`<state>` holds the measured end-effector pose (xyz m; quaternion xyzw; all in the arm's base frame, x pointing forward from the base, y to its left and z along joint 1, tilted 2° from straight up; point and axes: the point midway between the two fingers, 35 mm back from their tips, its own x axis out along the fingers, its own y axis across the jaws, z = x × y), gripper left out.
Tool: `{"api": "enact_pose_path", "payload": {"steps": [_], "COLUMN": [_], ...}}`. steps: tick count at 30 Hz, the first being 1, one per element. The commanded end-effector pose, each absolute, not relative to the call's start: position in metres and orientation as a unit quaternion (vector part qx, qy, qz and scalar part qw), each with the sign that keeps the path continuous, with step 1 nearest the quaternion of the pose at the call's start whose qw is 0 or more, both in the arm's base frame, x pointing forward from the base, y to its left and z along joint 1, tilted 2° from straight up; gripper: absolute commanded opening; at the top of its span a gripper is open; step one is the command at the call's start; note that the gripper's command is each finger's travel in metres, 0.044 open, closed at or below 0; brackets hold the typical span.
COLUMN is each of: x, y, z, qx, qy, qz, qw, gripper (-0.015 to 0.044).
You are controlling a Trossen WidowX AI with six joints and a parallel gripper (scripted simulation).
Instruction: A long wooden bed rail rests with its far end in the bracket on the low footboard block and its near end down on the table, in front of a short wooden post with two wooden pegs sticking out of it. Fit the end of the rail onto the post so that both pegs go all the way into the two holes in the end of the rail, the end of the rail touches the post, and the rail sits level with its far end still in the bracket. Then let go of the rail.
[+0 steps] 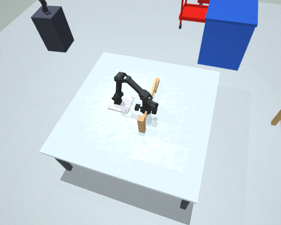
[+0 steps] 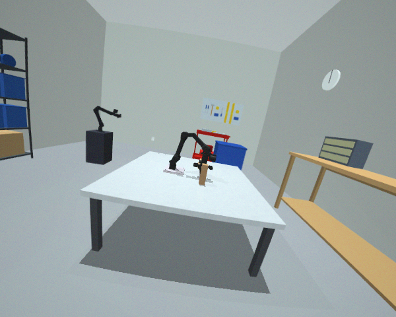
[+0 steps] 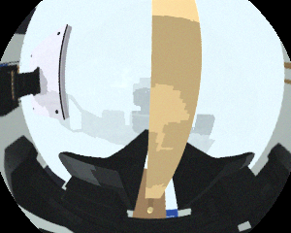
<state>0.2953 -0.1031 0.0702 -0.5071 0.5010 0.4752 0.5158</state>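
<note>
The wooden rail (image 1: 152,92) (image 3: 176,63) runs from the footboard block (image 1: 156,88) toward the short wooden post (image 1: 142,124) (image 2: 203,176) (image 3: 141,203). My gripper (image 1: 146,111) (image 3: 157,133) is shut on the rail near its post end, which is raised off the table. In the wrist view the rail end lies just before the post, a little to the right of the post's middle. One peg (image 3: 150,210) shows as a light dot beyond the rail end; the other peg is not visible. The far end seems to lie at the block, but the bracket's fit is too small to tell.
The arm's pale base plate (image 1: 123,105) (image 2: 173,170) (image 3: 49,78) sits on the white table (image 1: 107,154) (image 2: 150,196), left of the rail. The blue cabinet (image 1: 227,43) and dark pedestal (image 1: 54,31) stand on the floor beyond the table.
</note>
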Motion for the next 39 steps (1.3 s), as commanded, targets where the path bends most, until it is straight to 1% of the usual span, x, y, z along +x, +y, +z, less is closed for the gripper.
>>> {"api": "enact_pose_path", "payload": {"steps": [1, 39], "x": [0.298, 0.297], "y": [-0.102, -0.102], "z": [0.079, 0.097], "qx": [-0.512, -0.512], "qy": [0.494, 0.494], "qz": [0.47, 0.47], "qw": [0.522, 0.522], "gripper": [0.0, 0.0]}}
